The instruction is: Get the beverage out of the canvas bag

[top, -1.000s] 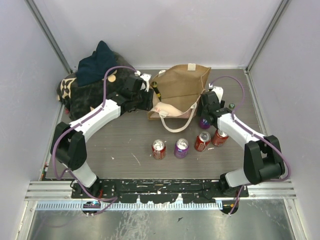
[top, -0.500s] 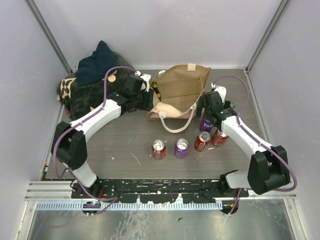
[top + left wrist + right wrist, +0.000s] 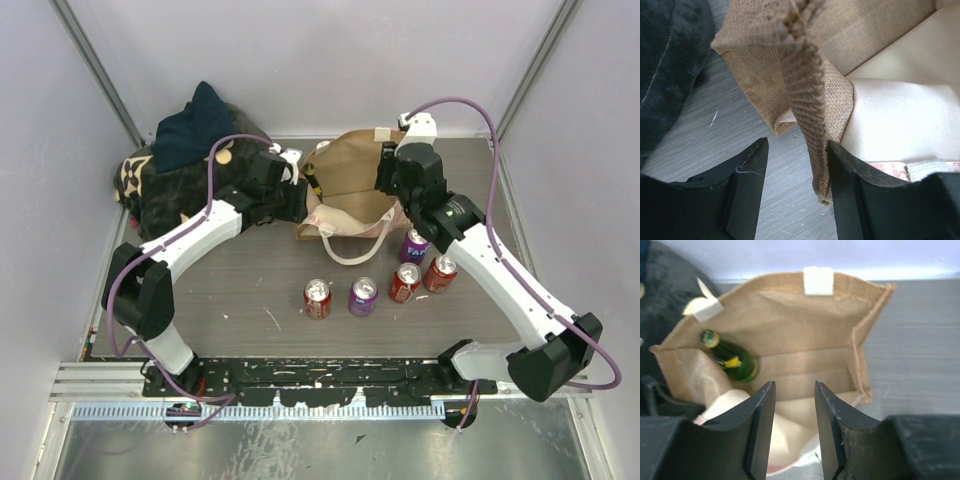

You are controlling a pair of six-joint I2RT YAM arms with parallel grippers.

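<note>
Nearest me is the metal rail [image 3: 320,378] at the table's edge, with both arm bases bolted to it. Past it runs the grey wood-grain table [image 3: 250,290], scuffed with a few pale marks. Five drink cans stand upright on it: a red can [image 3: 317,298], a purple can [image 3: 362,296], a second red can [image 3: 404,282], a third red can [image 3: 439,273] and, just behind those two, a second purple can [image 3: 414,244].

Farther back sits the canvas bag [image 3: 355,175], its mouth gaping and one cream handle [image 3: 350,252] looped out over the table toward the cans. The left gripper [image 3: 797,150] is at the bag's left side with its jaws spread wide. A woven corner edge of the bag hangs between them and rests against one finger [image 3: 845,180], but is not pinched. The right gripper [image 3: 794,390] hovers over the bag's mouth, fingers parted and holding nothing. Inside, against the left wall, a green bottle [image 3: 732,361] with a gold cap and yellow label lies tilted.

Left of the bag is a black bundle [image 3: 170,195] with tan flower marks, and a dark blue cloth [image 3: 195,125] is heaped on top of it. Plain pale walls [image 3: 320,60] close in the back and both sides, with metal posts [image 3: 100,70] in the corners.
</note>
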